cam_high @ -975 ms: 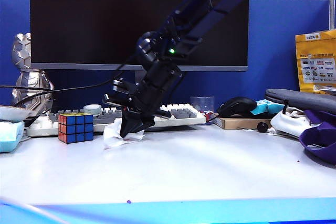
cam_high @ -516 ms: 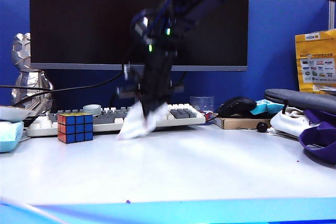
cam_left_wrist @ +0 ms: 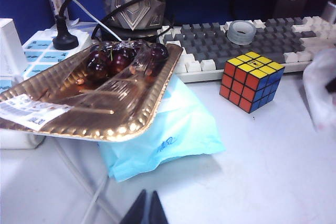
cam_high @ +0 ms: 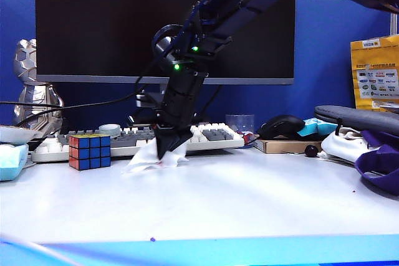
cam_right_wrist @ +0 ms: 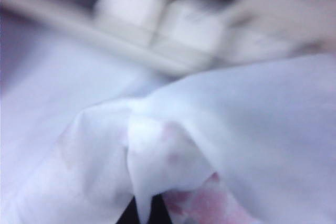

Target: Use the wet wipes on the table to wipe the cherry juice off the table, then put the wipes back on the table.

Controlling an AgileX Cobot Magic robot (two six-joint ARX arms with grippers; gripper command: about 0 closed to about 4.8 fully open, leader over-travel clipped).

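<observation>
Right gripper (cam_high: pixel 167 151): jaws clamped on wet wipes (cam_high: pixel 147 157), pink-stained, by keyboard (cam_high: pixel 212 134). Left gripper (cam_left_wrist: pixel 145 211): jaws closed, empty, over bench (cam_high: pixel 249 197).

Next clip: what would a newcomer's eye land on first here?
First, the dark right arm reaching down in front of the monitor, its right gripper shut on the wet wipes, a crumpled white sheet with pink stains just in front of the keyboard. Next, the colourful Rubik's cube to the wipe's left. The left gripper hangs shut over the table near a gold tray of cherries.
</observation>
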